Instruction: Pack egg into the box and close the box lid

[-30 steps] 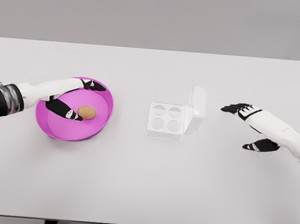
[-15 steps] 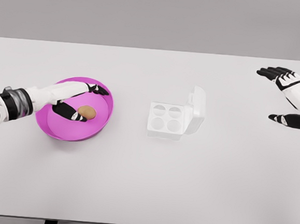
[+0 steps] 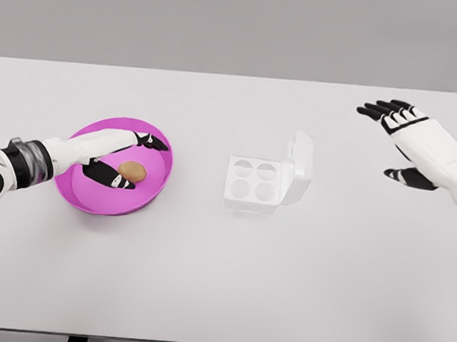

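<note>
White worktop (image 3: 203,288) against a plain grey backdrop; contents as follows.

Egg (image 3: 132,170): brown, lying on its side inside the pink bowl (image 3: 143,204), right of the bowl's centre. Judged light, rigid, smooth and brittle; likely to roll or slip. Best taken across its middle with thumb opposing fingers, under gentle pressure.

Left robot hand (image 3: 117,158): reaching into the bowl, fingers arched above the egg and thumb low beside it. Fingers spread around the egg, not yet closed on it; whether any fingertip touches the shell cannot be told.

Box (image 3: 255,185): white, four round wells, all vacant, standing well apart from the bowl to its right. Lid (image 3: 299,165) hinged at the right side and standing upright, open.

Right robot hand (image 3: 409,145): raised over the far right of the worktop, well clear of the box, fingers splayed, holding nothing.

Task status, judged: grasp stage; packing and lid closing remain.
</note>
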You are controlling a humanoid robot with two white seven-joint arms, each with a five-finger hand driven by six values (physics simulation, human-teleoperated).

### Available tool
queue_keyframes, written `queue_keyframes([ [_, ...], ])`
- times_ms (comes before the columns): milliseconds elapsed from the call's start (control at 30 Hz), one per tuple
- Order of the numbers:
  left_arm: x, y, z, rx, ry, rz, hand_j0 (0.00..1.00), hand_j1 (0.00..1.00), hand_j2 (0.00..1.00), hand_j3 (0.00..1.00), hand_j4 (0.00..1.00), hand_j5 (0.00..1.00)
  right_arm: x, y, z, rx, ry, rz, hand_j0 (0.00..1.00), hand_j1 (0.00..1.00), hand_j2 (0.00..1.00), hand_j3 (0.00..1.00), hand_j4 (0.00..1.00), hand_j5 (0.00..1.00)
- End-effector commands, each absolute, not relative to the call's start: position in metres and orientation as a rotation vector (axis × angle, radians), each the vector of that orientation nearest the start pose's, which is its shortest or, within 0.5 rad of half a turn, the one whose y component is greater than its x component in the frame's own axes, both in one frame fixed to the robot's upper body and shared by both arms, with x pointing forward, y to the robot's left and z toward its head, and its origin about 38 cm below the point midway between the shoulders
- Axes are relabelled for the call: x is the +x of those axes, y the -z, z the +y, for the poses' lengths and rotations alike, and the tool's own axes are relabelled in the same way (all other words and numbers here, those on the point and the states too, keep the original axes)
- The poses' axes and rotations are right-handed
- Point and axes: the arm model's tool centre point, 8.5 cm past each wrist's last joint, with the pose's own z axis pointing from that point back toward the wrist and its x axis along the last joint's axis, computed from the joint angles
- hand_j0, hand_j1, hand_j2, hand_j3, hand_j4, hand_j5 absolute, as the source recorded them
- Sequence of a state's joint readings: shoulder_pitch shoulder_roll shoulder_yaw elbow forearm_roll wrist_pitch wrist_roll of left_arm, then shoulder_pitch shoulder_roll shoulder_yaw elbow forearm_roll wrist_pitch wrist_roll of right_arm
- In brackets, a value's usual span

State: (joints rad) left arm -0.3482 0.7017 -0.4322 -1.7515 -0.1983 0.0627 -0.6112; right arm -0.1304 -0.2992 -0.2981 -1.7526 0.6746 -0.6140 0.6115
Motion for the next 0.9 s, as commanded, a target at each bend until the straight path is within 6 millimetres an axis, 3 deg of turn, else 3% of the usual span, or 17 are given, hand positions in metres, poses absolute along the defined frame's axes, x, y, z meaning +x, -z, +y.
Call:
queue_keyframes([
  [0,0.397,-0.179,0.265,0.19,1.518,-1.285,0.83,0.83,0.83,0.83,0.83,0.83,0.365,-0.206,-0.332,-0.746,-1.423,-1.7,1.0,1.0,1.0,1.0,1.0,1.0],
  [133,0.395,-0.174,0.265,0.183,1.523,-1.274,0.83,0.83,0.83,0.83,0.83,0.83,0.36,-0.201,-0.337,-0.746,-1.383,-1.694,1.0,1.0,1.0,1.0,1.0,1.0],
  [233,0.394,-0.174,0.265,0.195,1.531,-1.274,0.83,0.83,0.83,0.83,0.83,0.83,0.353,-0.195,-0.344,-0.74,-1.256,-1.73,1.0,1.0,1.0,1.0,1.0,1.0],
  [300,0.394,-0.172,0.265,0.199,1.534,-1.267,0.83,0.83,0.83,0.83,0.83,0.83,0.355,-0.198,-0.336,-0.704,-1.251,-1.775,1.0,1.0,1.0,1.0,1.0,1.0],
  [367,0.393,-0.17,0.265,0.21,1.542,-1.26,0.83,0.83,0.83,0.83,0.83,0.83,0.36,-0.191,-0.309,-0.629,-1.327,-1.79,1.0,1.0,1.0,1.0,1.0,1.0],
  [400,0.393,-0.17,0.265,0.21,1.542,-1.26,0.83,0.83,0.83,0.83,0.83,0.83,0.36,-0.191,-0.309,-0.629,-1.341,-1.784,1.0,1.0,1.0,1.0,1.0,1.0],
  [600,0.394,-0.171,0.267,0.248,1.556,-1.251,0.83,0.83,0.83,0.83,0.83,0.83,0.357,-0.213,-0.352,-0.736,-1.591,-1.615,1.0,1.0,1.0,1.0,1.0,1.0],
  [667,0.395,-0.17,0.268,0.272,1.567,-1.239,0.83,0.83,0.83,0.83,0.83,0.83,0.357,-0.205,-0.341,-0.66,-1.848,-1.488,1.0,1.0,1.0,1.0,1.0,1.0],
  [867,0.395,-0.164,0.267,0.325,1.593,-1.216,0.83,0.83,0.83,0.83,0.83,0.83,0.353,-0.2,-0.345,-0.626,-1.991,-1.373,1.0,1.0,1.0,1.0,1.0,1.0],
])
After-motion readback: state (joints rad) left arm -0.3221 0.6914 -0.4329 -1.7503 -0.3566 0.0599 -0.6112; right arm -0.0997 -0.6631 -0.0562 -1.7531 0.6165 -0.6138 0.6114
